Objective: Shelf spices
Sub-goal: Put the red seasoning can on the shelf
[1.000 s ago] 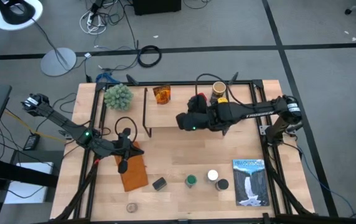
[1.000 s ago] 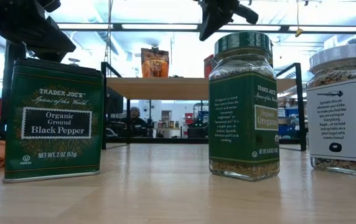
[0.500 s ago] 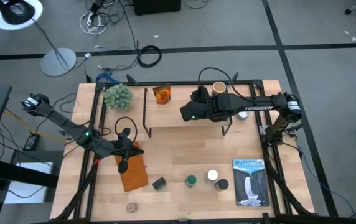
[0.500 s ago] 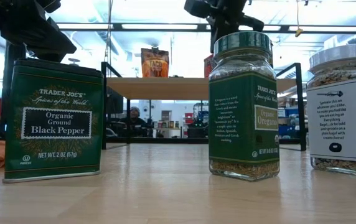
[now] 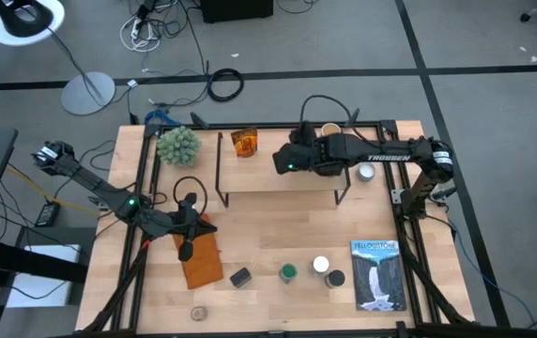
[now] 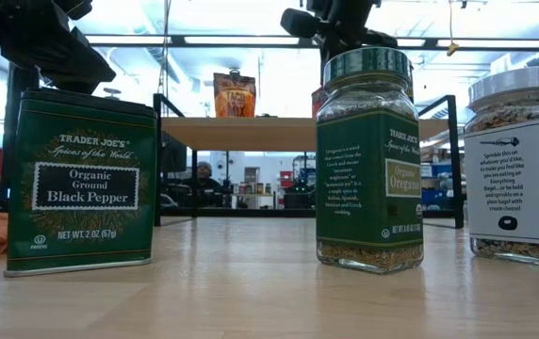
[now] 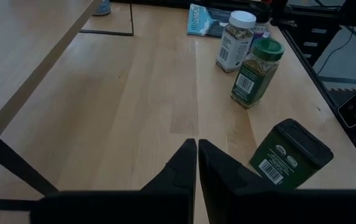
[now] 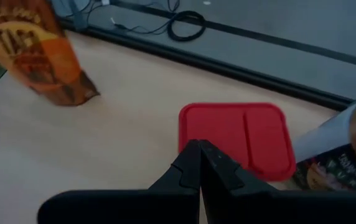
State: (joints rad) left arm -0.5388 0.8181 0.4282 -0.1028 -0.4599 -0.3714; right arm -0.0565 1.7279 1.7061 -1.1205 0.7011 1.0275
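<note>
The shelf [image 5: 278,183] stands at the table's far side. On its board sit an orange spice pouch [image 5: 243,143], a tan-lidded jar [image 5: 329,130] and a red-lidded tin [image 8: 237,140]. My right gripper [image 8: 200,167] is shut and hangs above the board, just short of the red lid. Near the front edge stand a green pepper tin [image 7: 290,152], a green-lidded oregano jar [image 7: 257,71] and a white-lidded jar [image 7: 235,40]. My left gripper [image 7: 196,146] is shut and hovers over the table's left part, above the orange notebook [image 5: 201,261].
A blue-and-white book [image 5: 378,274] lies near the front right. A green ball-shaped plant [image 5: 177,144] sits at the far left. A white-lidded jar [image 5: 366,172] stands by the shelf's right leg, and a small round tin [image 5: 198,312] at the front edge.
My right gripper has moved toward the table's far edge, from over the shelf's near edge to over its board, and stays shut. My left arm and the jars have kept still.
</note>
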